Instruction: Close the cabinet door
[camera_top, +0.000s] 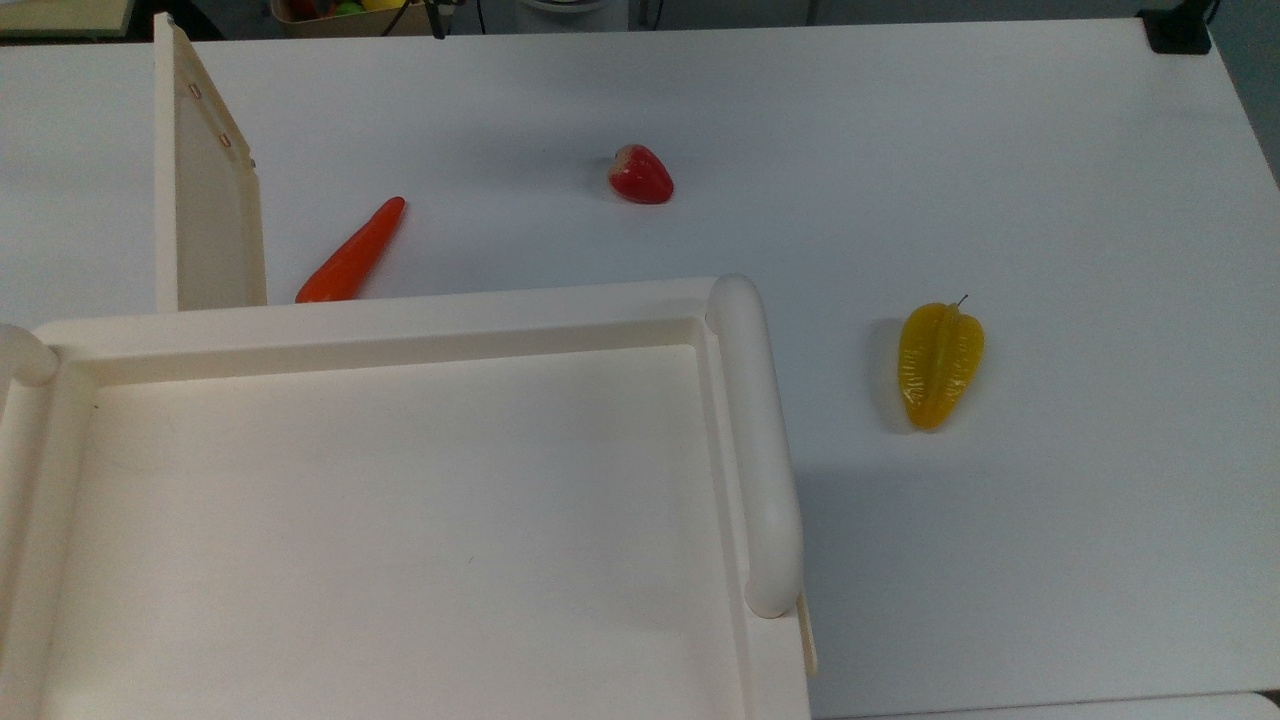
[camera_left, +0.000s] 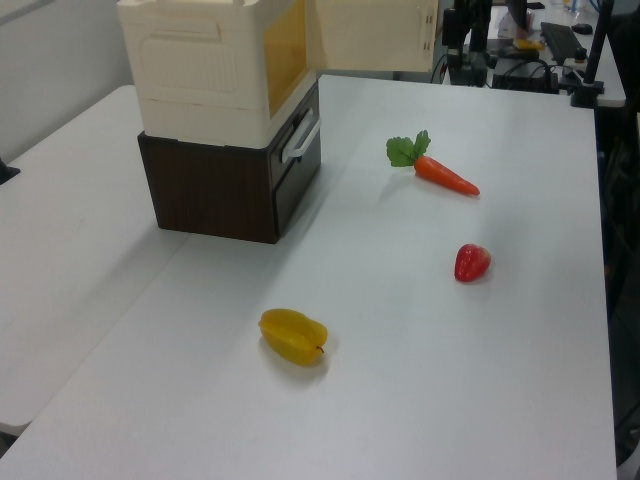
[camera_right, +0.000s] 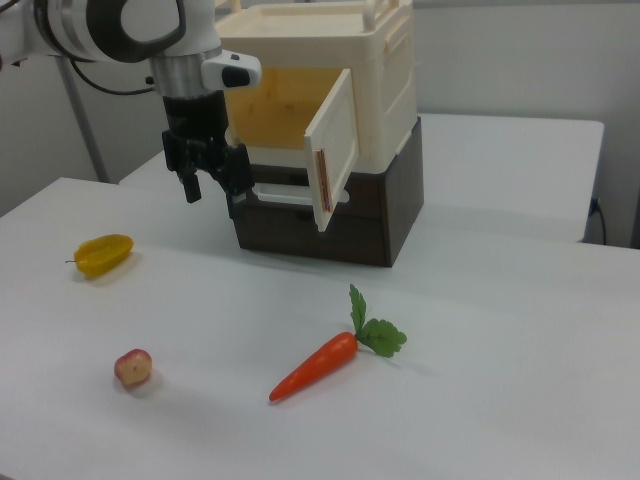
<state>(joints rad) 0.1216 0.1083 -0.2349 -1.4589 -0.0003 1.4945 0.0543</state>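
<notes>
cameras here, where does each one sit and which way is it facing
Top view: overhead, looking down on the cabinet top, the open cabinet door and table.
Left view: high off one table end, facing the cabinet side and door.
Right view: low, facing the cabinet's open front; the arm and open end effector show.
All three share the carrot, strawberry and yellow fruit.

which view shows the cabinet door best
The right view: the cabinet door stands swung open with its edge and outer face fully in frame. The top view gives its inner face at a steep angle. The left view crops it at the frame's top.
</notes>
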